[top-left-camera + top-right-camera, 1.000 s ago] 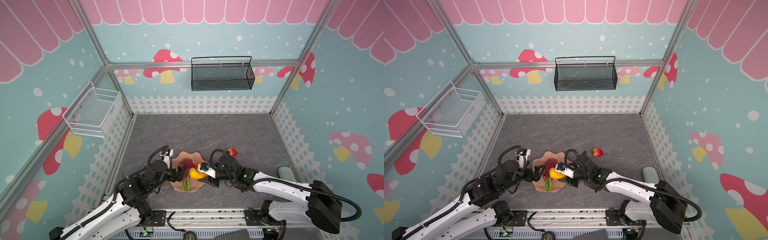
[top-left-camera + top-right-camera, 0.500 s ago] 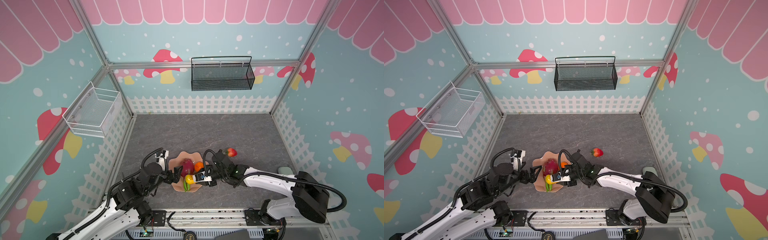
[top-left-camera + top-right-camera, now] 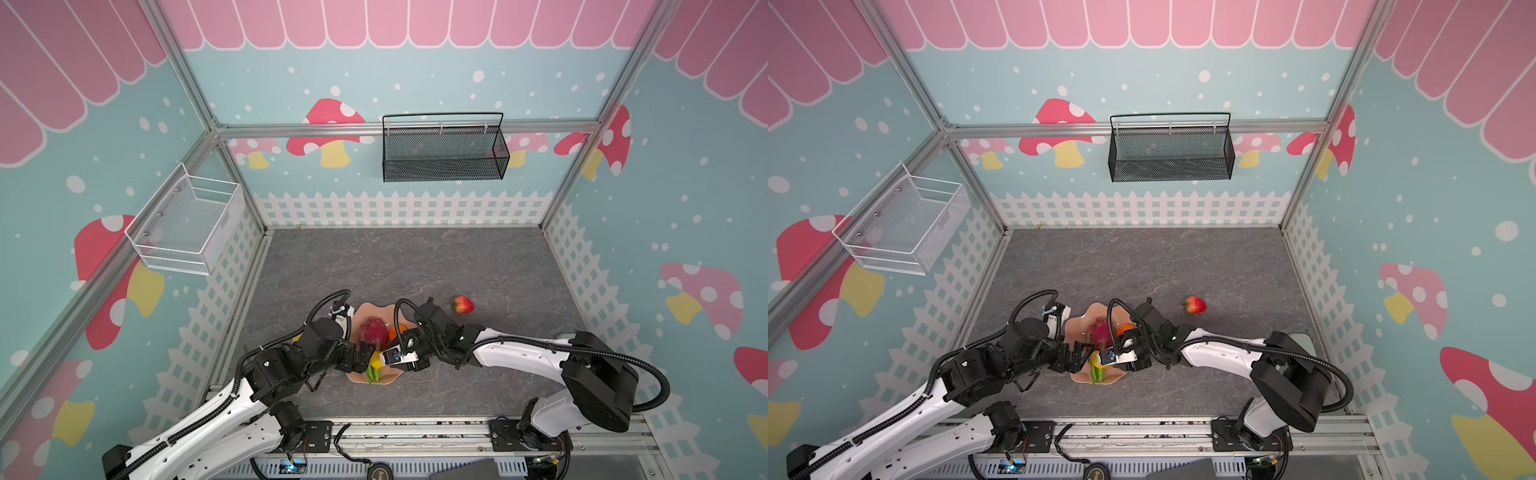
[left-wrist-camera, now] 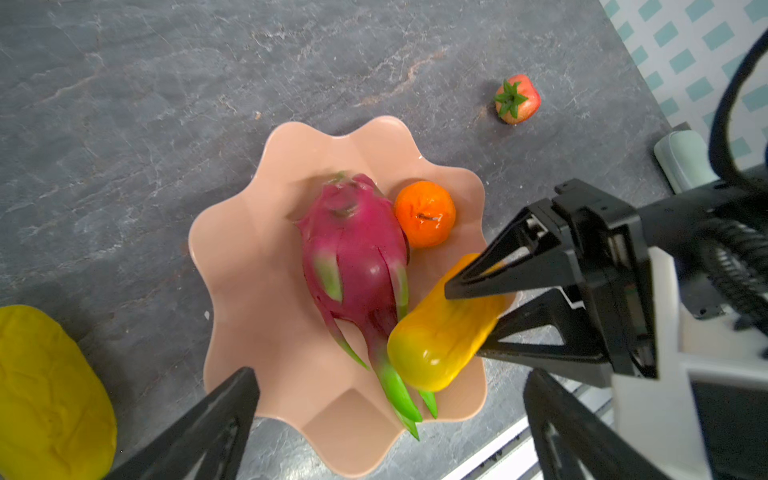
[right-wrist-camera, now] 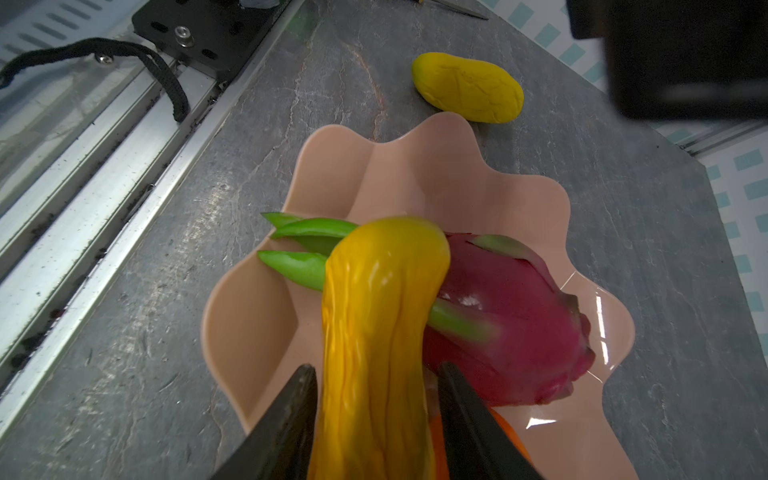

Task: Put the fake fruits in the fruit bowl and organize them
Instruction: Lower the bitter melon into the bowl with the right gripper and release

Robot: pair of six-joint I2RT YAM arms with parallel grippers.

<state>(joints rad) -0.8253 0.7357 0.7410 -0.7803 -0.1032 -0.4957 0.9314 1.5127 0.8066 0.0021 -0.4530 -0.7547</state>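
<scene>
Grey stone-patterned floor (image 3: 415, 266), enclosed by mushroom-print walls (image 3: 685, 208), is carrying the whole scene. Close to its near edge, a little left of centre, the fruit bowl (image 3: 365, 309) (image 4: 249, 249) (image 5: 415, 174) is sitting.

The dragon fruit (image 3: 373, 330) (image 4: 353, 249) (image 5: 507, 316) is lying inside it, green tips pointing toward the near rim. Against its right flank, also in the bowl, the orange (image 3: 395, 331) (image 4: 424, 212) is resting. The gourd (image 3: 376, 359) (image 4: 440, 336) (image 5: 374, 332) is lying across those green tips at the bowl's near right side.

I am bracketing the gourd's narrow end with my right gripper (image 3: 388, 359) (image 4: 462, 322) (image 5: 376, 365), one of the fingers (image 5: 291, 415) on each side. The gaps look hairline at best, and I cannot tell whether I am pressing or merely flanking it.

I am holding my left gripper (image 3: 361, 357) (image 4: 392, 372) spread wide and empty over the bowl's left side.

Right of the bowl and slightly farther back, the strawberry (image 3: 463, 304) (image 3: 1195, 304) (image 4: 517, 99) is lying on the floor, apart from the rim. The yellow oblong (image 4: 45, 395) (image 5: 467, 87) is lying on the floor just beside the bowl's left rim.
</scene>
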